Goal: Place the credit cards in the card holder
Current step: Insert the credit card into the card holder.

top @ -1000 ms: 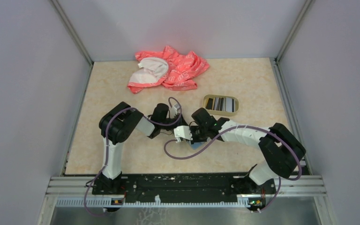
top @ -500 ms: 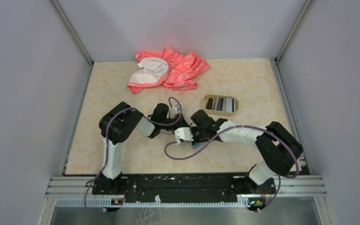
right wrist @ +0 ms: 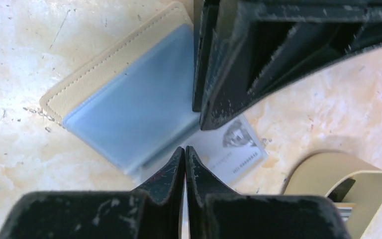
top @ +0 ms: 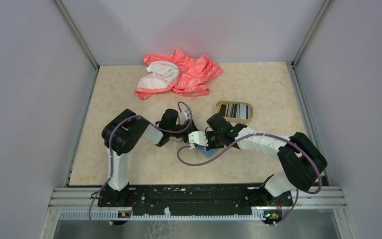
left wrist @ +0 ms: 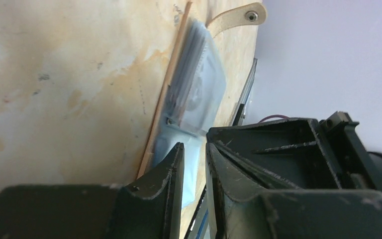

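1. The left gripper [left wrist: 194, 147] reaches in from the left and comes to the far, left-hand edge of the card holder [right wrist: 134, 107]. Its fingers are drawn almost together. A pale-blue sleeve of the holder shows in the thin gap between them, so it appears to be pinching that sleeve.
2. A crumpled pink cloth [top: 189, 74] with a white lining lies at the far side of the table [top: 129, 99], well apart from both arms.
3. The card holder lies open on the table between the two grippers. Its beige stitched cover is underneath and its light-blue plastic sleeves face up. In the left wrist view the sleeves fan up off the cover.
4. The right gripper [right wrist: 184, 150] comes in from the right and points down at the middle of the holder, towards its far side. Its two fingers are pressed tip to tip with nothing visible between them. The tips sit at the edge of the blue sleeve, over a loose credit card [right wrist: 231, 147], but contact cannot be made out.
5. That loose credit card is pale grey and lies flat, face up. One end is tucked under the blue sleeve and the other sticks out to the right.
6. The tan tray [top: 217, 110] sits further right, near the holder but apart from it. The remaining credit cards [top: 236, 110] stand in it as black, white and grey stripes.
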`<state>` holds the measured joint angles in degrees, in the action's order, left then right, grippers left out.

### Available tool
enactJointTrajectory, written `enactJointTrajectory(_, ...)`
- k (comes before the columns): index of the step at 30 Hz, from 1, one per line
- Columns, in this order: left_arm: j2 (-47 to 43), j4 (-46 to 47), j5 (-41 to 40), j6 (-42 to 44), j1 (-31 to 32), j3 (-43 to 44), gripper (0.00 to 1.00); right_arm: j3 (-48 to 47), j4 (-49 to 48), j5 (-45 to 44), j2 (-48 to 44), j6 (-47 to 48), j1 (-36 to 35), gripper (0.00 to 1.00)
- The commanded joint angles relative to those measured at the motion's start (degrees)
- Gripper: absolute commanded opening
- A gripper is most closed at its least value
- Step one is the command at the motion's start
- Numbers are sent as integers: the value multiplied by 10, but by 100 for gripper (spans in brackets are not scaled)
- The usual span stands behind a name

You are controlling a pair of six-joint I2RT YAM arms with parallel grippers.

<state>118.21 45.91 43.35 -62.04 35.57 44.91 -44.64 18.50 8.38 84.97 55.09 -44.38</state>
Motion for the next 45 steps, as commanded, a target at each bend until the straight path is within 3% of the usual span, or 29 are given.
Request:
enactJointTrajectory(1,-51,-15,-19,43,-3,-10,28,-23,16,74,-51,-23,31,2)
enactJointTrajectory(10,-178,-98,-73,156,-3,-74,26,-12,60,249,-60,18,61,5)
enactJointTrajectory(19,-397,-174,-208,272,-5,-173,24,-8,14,153,-10,-21,39,6)
enactJointTrajectory(24,-532,-171,-279,305,-5,-233,26,-17,10,102,12,-36,38,6)
enactJointTrajectory(27,-596,-151,-314,324,-6,-270,48,-17,3,79,7,-44,39,6)
enactJointTrajectory(31,-641,-119,-331,313,-7,-314,98,-21,25,123,-17,-31,49,8)
enactJointTrajectory(32,-643,-118,-328,304,-8,-319,98,-22,35,152,-25,-26,53,8)
enactJointTrajectory(37,-607,-100,-277,235,-9,-341,97,-37,61,280,-67,-36,111,15)
enactJointTrajectory(39,-566,-98,-255,190,-8,-344,88,-38,59,309,-82,-42,142,22)
enactJointTrajectory(42,-501,-96,-231,137,3,-336,67,-43,54,332,-98,-67,188,34)
enactJointTrajectory(45,-458,-91,-272,106,52,-325,62,-69,57,343,-104,-110,229,47)
